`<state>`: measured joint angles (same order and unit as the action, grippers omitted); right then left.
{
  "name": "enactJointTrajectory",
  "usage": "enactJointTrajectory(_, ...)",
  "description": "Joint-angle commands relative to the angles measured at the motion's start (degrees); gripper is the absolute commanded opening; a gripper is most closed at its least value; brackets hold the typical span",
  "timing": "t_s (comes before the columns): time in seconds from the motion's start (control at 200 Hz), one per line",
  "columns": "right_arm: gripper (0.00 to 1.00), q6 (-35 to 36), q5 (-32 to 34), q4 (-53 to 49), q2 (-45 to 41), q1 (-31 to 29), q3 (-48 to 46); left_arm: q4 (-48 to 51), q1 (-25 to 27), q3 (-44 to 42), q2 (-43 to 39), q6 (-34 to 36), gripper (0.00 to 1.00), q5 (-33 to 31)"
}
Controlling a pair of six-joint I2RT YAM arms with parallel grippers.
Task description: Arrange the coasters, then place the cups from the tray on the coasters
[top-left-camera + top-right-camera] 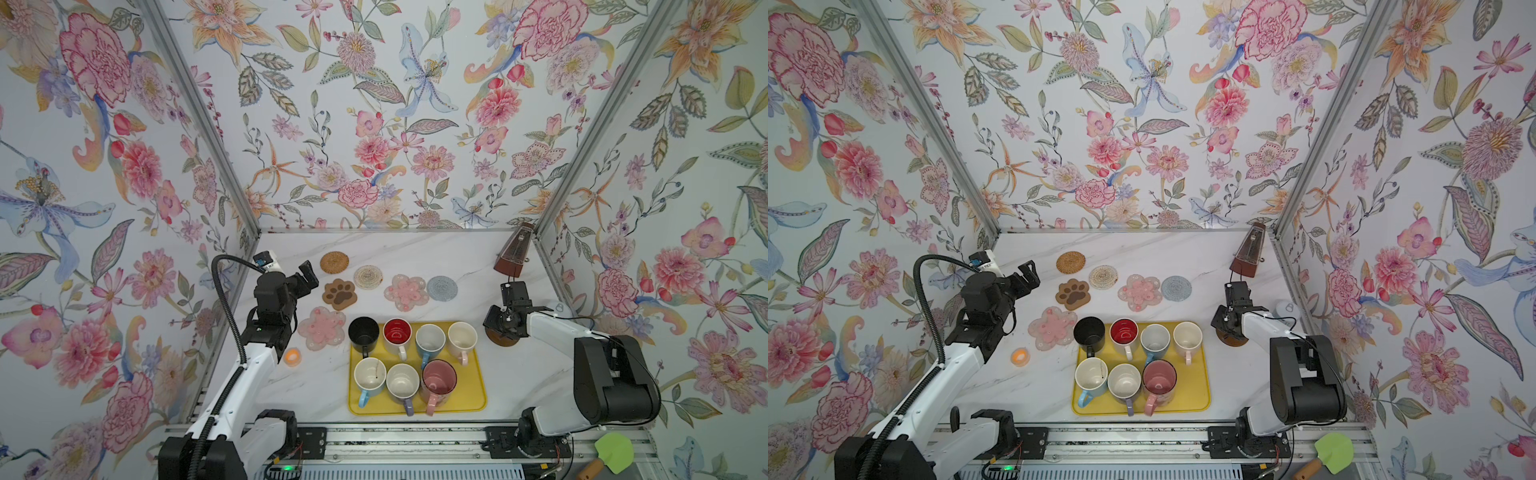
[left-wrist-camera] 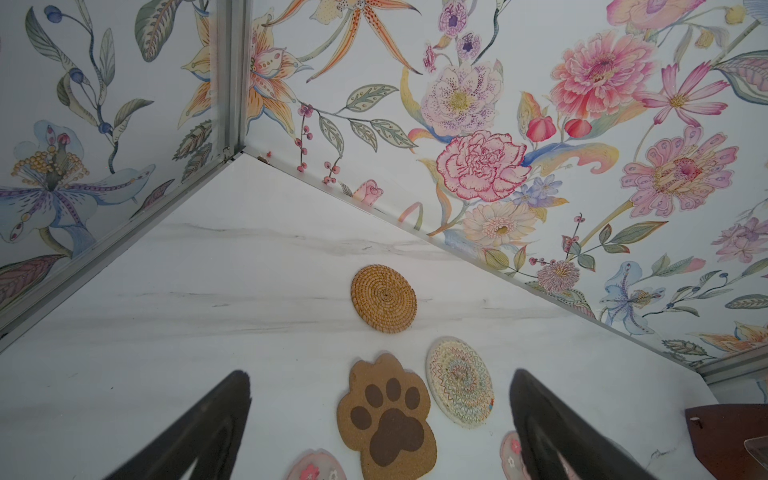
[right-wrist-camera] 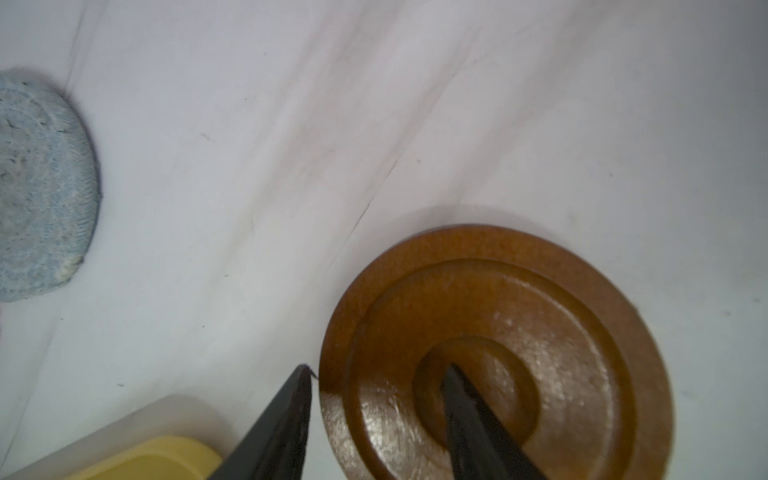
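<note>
Just now the right jaws stand partly apart, low over the dark brown grooved disc (image 3: 561, 291). One of the black fingers (image 3: 286, 428) sits just outside its rim and the other is down in its round central recess, so the raised band lies between them. That looks to me the only way to get purchase on something so flat, and I see no pinch made yet.

Take the large yellow plastic tray (image 1: 471, 390) as the hub of a dial, with twelve at the back wall. The disc then lies at about two o'clock, just beside the tray's corner and well apart from its fellows. That is presumably why it is the one being fetched.

The left jaws, wide open and empty, hang above the white marbled counter (image 1: 415, 253) at about ten o'clock. I'd judge they are parked clear of the other arm's work.

From nine round to one o'clock the other coasters lie loosely grouped:
- a translucent pink flower mat (image 1: 321, 328)
- a brown paw-shaped coaster (image 1: 339, 294)
- a tan woven round (image 1: 334, 262)
- a cream woven round (image 1: 368, 276)
- a second pink flower mat (image 1: 406, 292)
- a grey-blue woven round (image 1: 442, 288)

The seven handled mugs (image 1: 430, 338), from the black one (image 1: 363, 332) to the taller pink one (image 1: 439, 380), stand upright on the tray in two rows. That seems sensible while one mat is out of place.
</note>
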<state>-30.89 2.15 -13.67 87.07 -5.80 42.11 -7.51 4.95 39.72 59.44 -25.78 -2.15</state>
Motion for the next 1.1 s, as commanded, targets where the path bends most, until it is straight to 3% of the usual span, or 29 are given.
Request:
enactJointTrajectory(0.0, 0.50, 0.7, 0.9, -0.4, 2.9, -0.6, 1.0, 0.6, 0.5, -0.5, -1.2, 1.1, 0.99, -1.2)
enactJointTrajectory(1.096, 0.47, 3.1, -3.0, 3.3, 19.3, -4.0, 16.5, 4.0, 0.5, -0.3, -4.5, 2.2, 0.99, -3.5)
